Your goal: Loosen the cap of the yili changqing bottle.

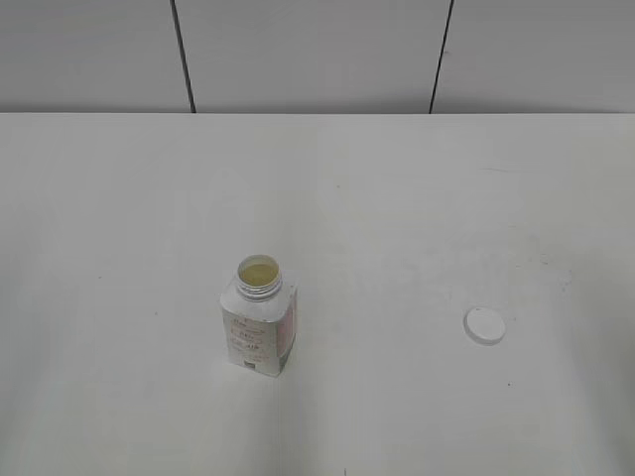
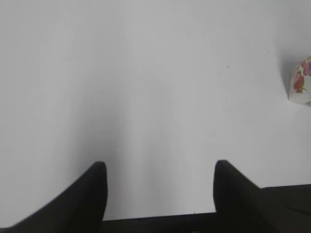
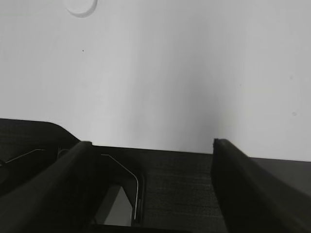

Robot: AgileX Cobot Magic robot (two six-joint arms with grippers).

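Note:
The yili changqing bottle [image 1: 259, 324] stands upright on the white table, left of centre. Its neck is open and yellowish liquid shows inside. A corner of it shows at the right edge of the left wrist view [image 2: 302, 81]. The white cap [image 1: 484, 324] lies flat on the table to the right, apart from the bottle. It also shows at the top left of the right wrist view [image 3: 81, 7]. My left gripper [image 2: 159, 167] is open and empty over bare table. My right gripper [image 3: 150, 143] is open and empty near the table's front edge. Neither gripper shows in the exterior view.
The white table [image 1: 397, 198] runs back to a grey panelled wall [image 1: 317, 55]. The table's front edge and dark floor beyond show in the right wrist view [image 3: 184, 189].

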